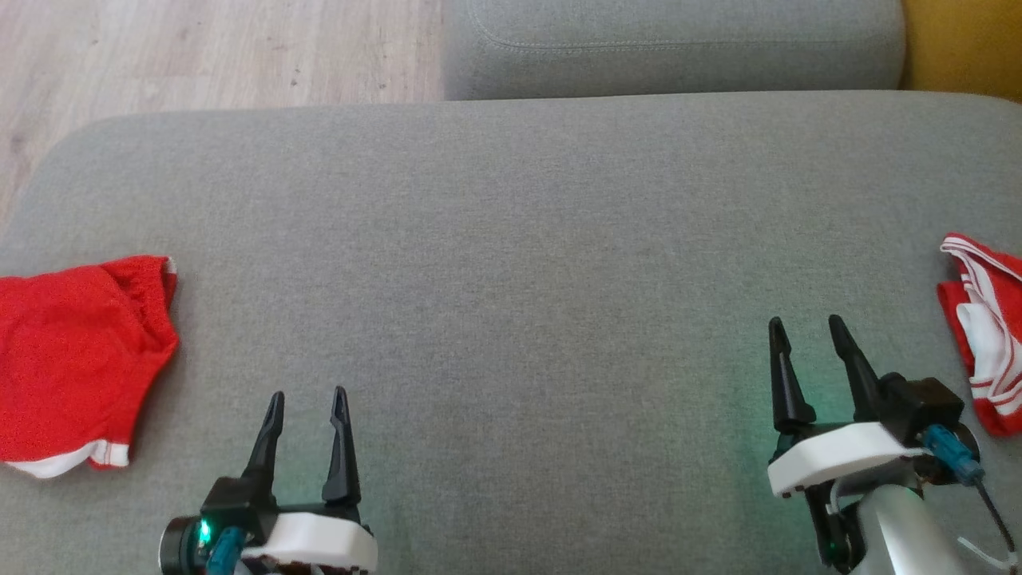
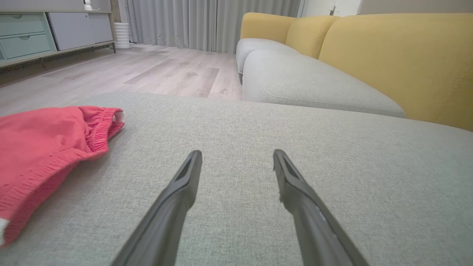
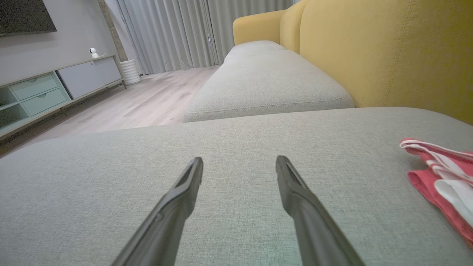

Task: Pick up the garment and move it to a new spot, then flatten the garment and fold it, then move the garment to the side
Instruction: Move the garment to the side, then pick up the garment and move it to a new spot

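Two claws, left [image 1: 309,391] and right [image 1: 806,319], hovered low over a broad grey seat cushion [image 1: 511,224], fingers pointing toward the far edge. Each claw stood fully spread with bare fabric showing between its fingers, and neither had hold of anything. Green light glowed at the base of each claw in the head view.

A red garment [image 1: 72,351] with an elastic waistband and a white hem band lay flat at the cushion's left edge, well apart from the left claw and to its left; the left wrist view showed the gathered waistband turned toward the middle of the cushion. A red-and-white striped garment [image 1: 986,343] lay bunched at the cushion's right edge, near the right claw but clear of it. The stretch of cushion between the two claws carried nothing.

Beyond the far edge sat a second grey cushion [image 1: 671,48], with a yellow backrest [image 2: 399,62] along its right side. Pale wooden floor [image 1: 200,56] extended to the left of it. In the wrist views, grey curtains [image 2: 207,22] hung at the back of the room, and a low cabinet [image 2: 33,37] with pale green drawers stood along the left wall.
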Controlling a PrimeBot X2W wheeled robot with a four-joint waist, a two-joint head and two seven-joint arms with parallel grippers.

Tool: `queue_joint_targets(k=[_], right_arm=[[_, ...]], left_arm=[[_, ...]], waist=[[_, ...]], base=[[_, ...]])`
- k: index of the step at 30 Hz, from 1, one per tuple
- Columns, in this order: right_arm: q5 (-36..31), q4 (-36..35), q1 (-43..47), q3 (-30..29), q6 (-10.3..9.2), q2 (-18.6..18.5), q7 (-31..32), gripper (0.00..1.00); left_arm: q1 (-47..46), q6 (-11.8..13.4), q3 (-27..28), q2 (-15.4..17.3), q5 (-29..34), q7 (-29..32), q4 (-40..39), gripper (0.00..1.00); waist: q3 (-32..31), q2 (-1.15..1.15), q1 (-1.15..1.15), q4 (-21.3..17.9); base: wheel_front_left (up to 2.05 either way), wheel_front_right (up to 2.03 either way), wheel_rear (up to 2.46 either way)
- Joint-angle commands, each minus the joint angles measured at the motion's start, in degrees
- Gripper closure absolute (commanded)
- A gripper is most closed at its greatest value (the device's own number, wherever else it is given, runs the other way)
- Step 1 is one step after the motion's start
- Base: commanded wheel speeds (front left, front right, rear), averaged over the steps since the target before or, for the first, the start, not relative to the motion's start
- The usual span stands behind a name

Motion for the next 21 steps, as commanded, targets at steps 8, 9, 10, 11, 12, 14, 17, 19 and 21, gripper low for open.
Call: queue_joint_targets(k=[8,9,10,11,12,14,17,19,21], right_arm=[[0.4,-1.9,-0.7,2.7,0.18,0.0,-0.4,0.0],[0.3,-2.0,-0.7,3.0,0.18,0.0,-0.4,0.0],[0.5,-2.1,-0.6,3.5,0.18,0.0,-0.4,0.0],[0.4,-2.2,-0.5,4.0,0.18,0.0,-0.4,0.0],[0.4,-2.4,-0.4,4.4,0.18,0.0,-0.4,0.0],[0.6,-2.6,-0.1,5.5,0.18,0.0,-0.4,0.0],[0.9,-2.7,0.2,7.3,0.18,0.0,-0.4,0.0],[1.0,-2.7,0.3,8.5,0.18,0.0,-0.4,0.0],[1.0,-2.6,0.2,10.1,0.18,0.0,-0.4,0.0]], left_arm=[[-0.6,0.5,2.1,0.0,-0.6,-0.6,-2.1,0.0],[-0.5,0.7,2.1,0.0,-0.8,-0.6,-2.1,0.0],[-0.4,0.8,2.2,0.0,-1.0,-0.6,-2.1,0.0],[-0.3,1.0,2.4,0.0,-1.3,-0.6,-2.1,0.0],[-0.1,1.1,2.6,0.0,-1.5,-0.6,-2.0,0.0],[0.4,1.4,3.3,0.0,-1.9,-0.6,-2.1,0.0],[1.6,1.6,4.9,0.0,-2.4,-0.6,-1.9,0.0],[2.3,1.7,6.0,0.0,-2.6,-0.6,-1.6,0.0],[3.0,1.6,7.4,0.0,-2.7,-0.6,-1.4,0.0]], waist=[[0.1,0.0,0.01,2.8],[0.3,0.0,0.01,3.6],[0.5,0.0,0.01,4.6],[0.6,0.0,0.01,5.6],[0.7,0.0,0.01,6.9],[0.9,0.0,0.01,9.5],[0.9,0.0,0.01,14.0],[1.0,0.0,0.01,17.1],[1.1,0.0,0.01,19.7]], base=[[0.0,0.0,0.0],[0.0,0.0,0.0],[0.0,0.0,0.0],[0.0,0.0,0.0],[0.0,0.0,0.0],[0.0,0.0,0.0],[0.0,0.0,0.0],[0.0,0.0,0.0],[0.0,0.0,0.0]])
